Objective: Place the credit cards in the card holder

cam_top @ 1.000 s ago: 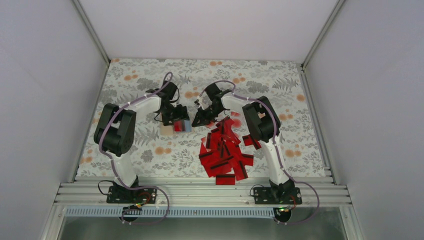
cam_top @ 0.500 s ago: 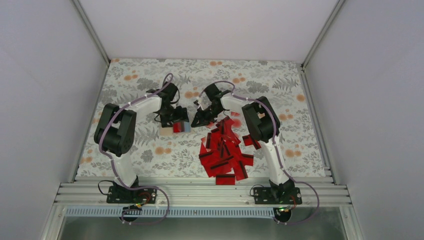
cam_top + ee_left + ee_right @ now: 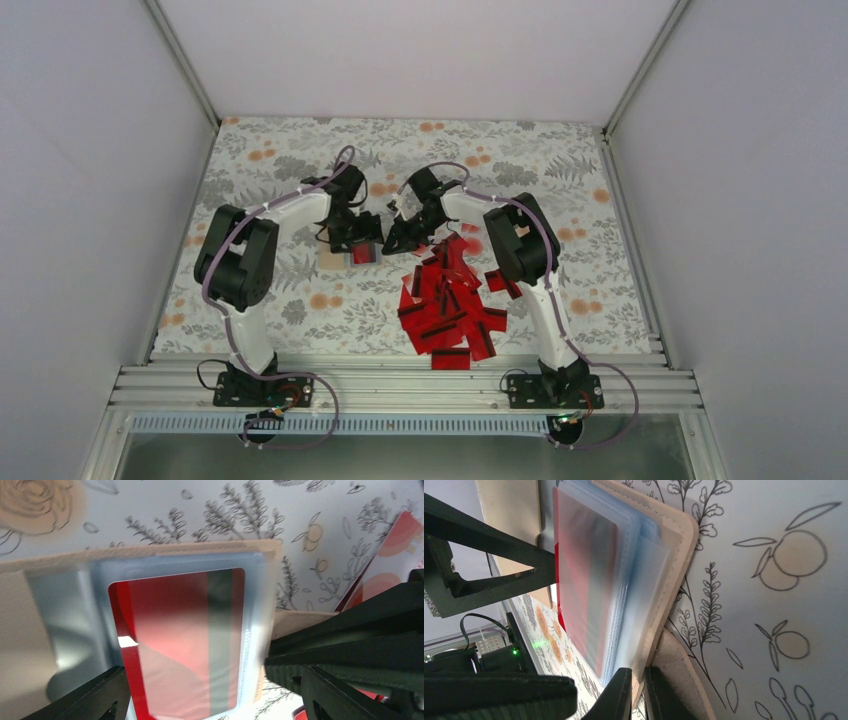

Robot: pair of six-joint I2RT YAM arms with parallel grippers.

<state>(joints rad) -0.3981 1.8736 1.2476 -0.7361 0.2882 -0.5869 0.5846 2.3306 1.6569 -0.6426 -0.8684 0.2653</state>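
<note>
Handling of the card holder (image 3: pixel 684 545): looks light and floppy. The soft tan cover bends and its clear sleeves (image 3: pixel 644 580) fan loose and look slick, so I'd grip the stitched cover edge, not the plastic.
Handling of the cards: thin, stiff and smooth, likely to slide. I'd pinch a short edge and feed the card in straight.
Look: the holder lies open on the flowered cloth (image 3: pixel 300 160). One red card (image 3: pixel 175 640) with a dark stripe sits inside the top sleeve.
Right gripper (image 3: pixel 638 690): clenched at the holder's edge, seemingly nipping the cover to pin it.
Left gripper (image 3: pixel 195 680): hanging right over the holder, fingers spread wide and grasping nothing.
Pile of cards (image 3: pixel 450 300): just right of the holder and nearer the arm bases, many still loose.
</note>
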